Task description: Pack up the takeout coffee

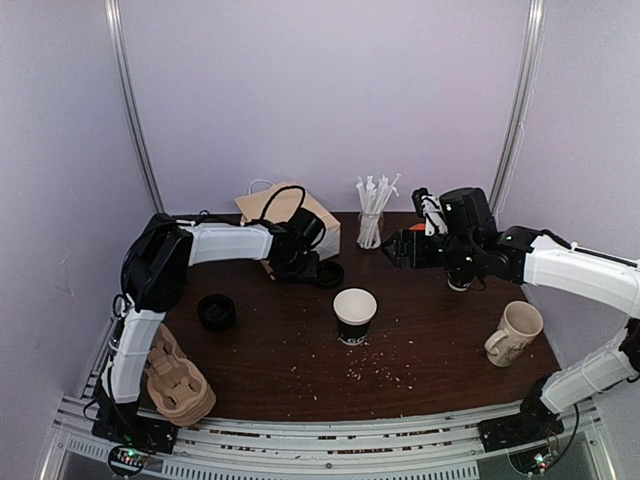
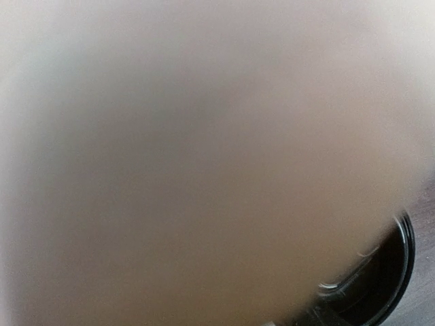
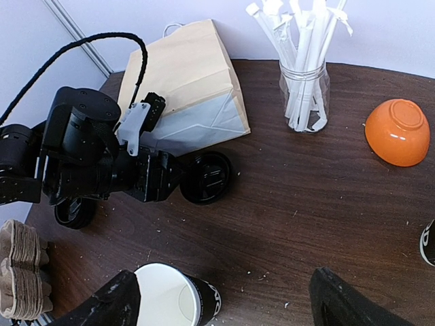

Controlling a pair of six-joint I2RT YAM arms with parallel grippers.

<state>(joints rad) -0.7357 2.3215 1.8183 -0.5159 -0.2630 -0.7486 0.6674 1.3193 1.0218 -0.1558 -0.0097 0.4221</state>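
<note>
The takeout coffee (image 1: 354,314) is a black paper cup with white print, standing upright mid-table with its top open and no lid on it. It also shows in the right wrist view (image 3: 177,300), close beside one finger. A black lid (image 1: 328,273) (image 3: 207,178) lies flat by the paper bag, touching the tip of my left gripper (image 1: 312,268) (image 3: 170,182). Those jaws do not show clearly. The left wrist view is filled by blurred tan, with only the lid's rim (image 2: 391,278) at the lower right. My right gripper (image 3: 231,305) hangs open above the table, holding nothing.
A tan paper bag (image 1: 290,212) lies at the back by the left gripper. A jar of wrapped straws (image 1: 371,222), an orange bowl (image 3: 397,132), a cream mug (image 1: 513,333), a second black lid (image 1: 216,312) and a stack of pulp cup carriers (image 1: 178,382) stand around.
</note>
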